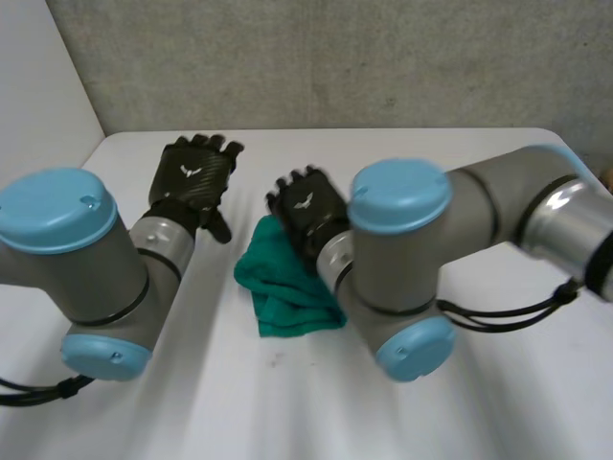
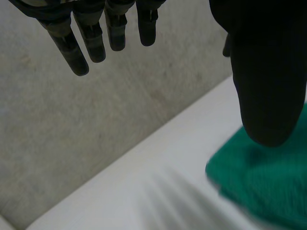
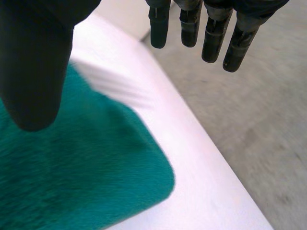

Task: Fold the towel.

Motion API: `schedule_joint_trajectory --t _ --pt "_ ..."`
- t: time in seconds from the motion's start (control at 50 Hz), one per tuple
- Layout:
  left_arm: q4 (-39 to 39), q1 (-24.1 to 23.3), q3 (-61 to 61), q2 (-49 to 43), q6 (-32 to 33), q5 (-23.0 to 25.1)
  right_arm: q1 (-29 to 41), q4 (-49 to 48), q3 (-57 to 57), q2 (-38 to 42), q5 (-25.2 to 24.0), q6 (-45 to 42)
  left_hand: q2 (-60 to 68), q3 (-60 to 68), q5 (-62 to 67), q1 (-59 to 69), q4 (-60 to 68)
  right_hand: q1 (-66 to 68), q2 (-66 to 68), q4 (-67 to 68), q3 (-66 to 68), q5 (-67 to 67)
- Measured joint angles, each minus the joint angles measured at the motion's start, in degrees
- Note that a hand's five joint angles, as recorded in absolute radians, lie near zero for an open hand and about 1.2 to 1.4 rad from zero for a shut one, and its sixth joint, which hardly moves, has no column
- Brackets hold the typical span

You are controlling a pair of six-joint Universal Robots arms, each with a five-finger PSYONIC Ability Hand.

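Observation:
A green towel (image 1: 287, 283) lies bunched in a small folded heap on the white table (image 1: 460, 192), just in front of my arms. My left hand (image 1: 194, 175) hovers to the left of it, fingers straight and apart, holding nothing. In the left wrist view its fingers (image 2: 86, 38) show against the grey wall and the towel (image 2: 268, 182) lies below the thumb. My right hand (image 1: 308, 208) is over the towel's far edge, open. In the right wrist view its fingers (image 3: 211, 33) are straight, and the towel (image 3: 86, 177) spreads under the thumb (image 3: 36, 72), apart from it.
A grey wall (image 1: 335, 57) stands behind the table's far edge. My two arms (image 1: 412, 259) crowd the near part of the table, the right one partly covering the towel.

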Motion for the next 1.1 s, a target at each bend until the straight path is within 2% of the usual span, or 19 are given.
schedule_joint_trajectory --t 0.1,0.18,0.32,0.46,0.58,0.76,0.9,1.1 --pt "-0.2 -2.1 3.4 -1.3 -2.9 0.1 -3.1 0.7 1.0 -2.4 -1.0 9.2 0.0 0.0 0.0 0.0 0.0 0.0 0.0 0.0 0.0 0.0" --pt "-1.1 -4.6 8.2 -4.8 -6.0 0.3 -6.0 3.7 0.3 -2.4 -4.3 17.1 0.0 0.0 0.0 0.0 0.0 0.0 0.0 0.0 0.0 0.0" --pt "-3.7 -6.0 15.4 -12.0 -7.3 1.5 -8.8 8.6 -3.8 2.1 -7.5 26.5 0.0 0.0 0.0 0.0 0.0 0.0 0.0 0.0 0.0 0.0" --pt "-6.4 -5.3 23.6 -20.6 -7.0 3.0 -10.2 12.3 -8.3 7.4 -7.8 32.9 0.0 0.0 0.0 0.0 0.0 0.0 0.0 0.0 0.0 0.0" --pt "-8.5 -3.5 25.4 -23.9 -6.1 3.0 -10.4 13.3 -9.6 9.1 -7.2 34.2 0.0 0.0 0.0 0.0 0.0 0.0 0.0 0.0 0.0 0.0" --pt "-11.7 -2.3 18.6 -22.7 -2.1 1.6 -10.1 14.2 -10.7 9.2 -7.2 33.7 0.0 0.0 0.0 0.0 0.0 0.0 0.0 0.0 0.0 0.0" --pt "-12.7 -2.6 9.9 -16.3 -1.8 -0.9 -8.9 18.6 -14.1 10.8 -7.6 31.9 0.0 0.0 0.0 0.0 0.0 0.0 0.0 0.0 0.0 0.0" --pt "-12.7 -2.9 5.3 -11.5 -3.6 -1.9 -8.2 22.5 -15.2 12.9 -6.9 25.2 0.0 0.0 0.0 0.0 0.0 -0.1 0.0 0.0 0.0 0.0"
